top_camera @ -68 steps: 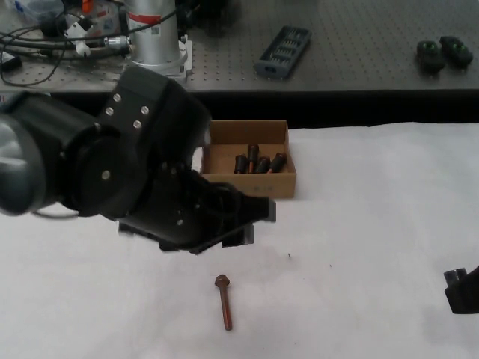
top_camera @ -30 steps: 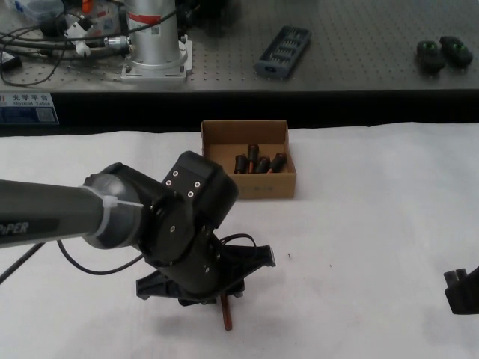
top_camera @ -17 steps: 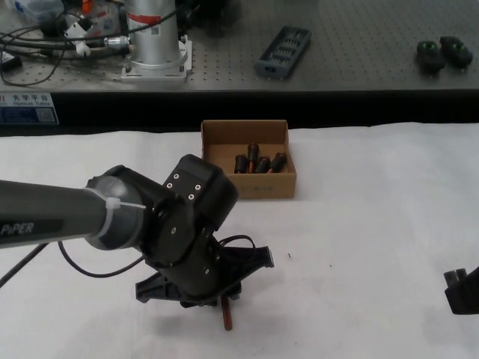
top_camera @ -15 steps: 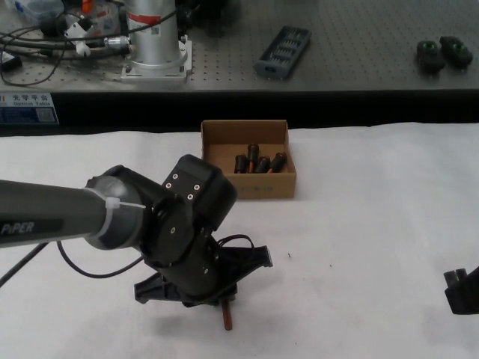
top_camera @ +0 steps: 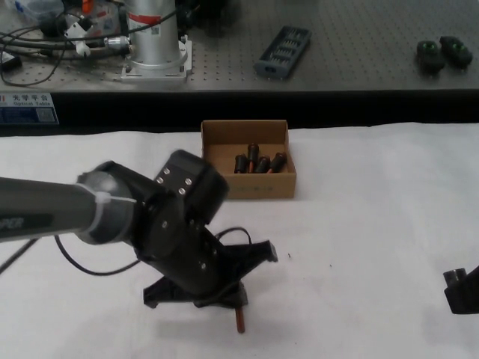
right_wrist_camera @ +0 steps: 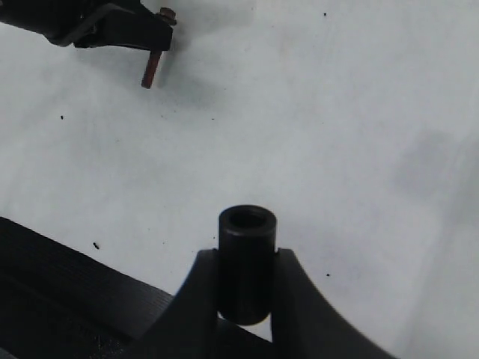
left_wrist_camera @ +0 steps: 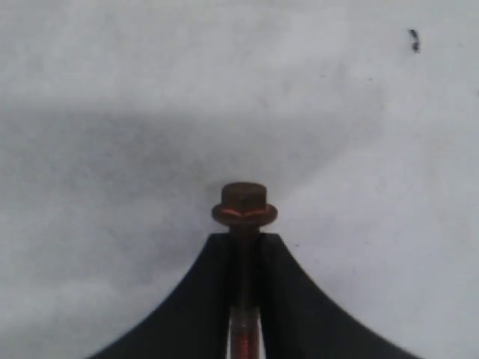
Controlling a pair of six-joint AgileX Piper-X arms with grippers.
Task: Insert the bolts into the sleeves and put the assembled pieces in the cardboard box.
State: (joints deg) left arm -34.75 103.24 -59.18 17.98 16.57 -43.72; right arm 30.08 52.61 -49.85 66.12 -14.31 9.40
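Note:
My left gripper point(left_wrist_camera: 244, 241) is shut on a rusty hex-head bolt point(left_wrist_camera: 244, 206), gripping the shank just below the head. In the high view this bolt point(top_camera: 240, 320) hangs from the left gripper point(top_camera: 235, 298) at the front middle of the white cloth, its tip near the cloth. My right gripper point(right_wrist_camera: 247, 258) is shut on a black sleeve point(right_wrist_camera: 247, 254), whose open bore faces out from the fingers. The right wrist view also shows the bolt point(right_wrist_camera: 152, 67) farther off. The cardboard box point(top_camera: 258, 187) stands behind the left arm and holds several assembled pieces point(top_camera: 258, 161).
A black part of the right arm point(top_camera: 459, 290) sits at the bench's right edge. Behind the white cloth, a perforated metal table carries a silver post point(top_camera: 153, 37), cables, a blue-grey rack point(top_camera: 283, 48) and two black-green parts point(top_camera: 444, 52).
The left arm came down over the bolt lying on the cloth and shut on it. It has now shifted slightly right with the bolt. The right arm has stayed put.

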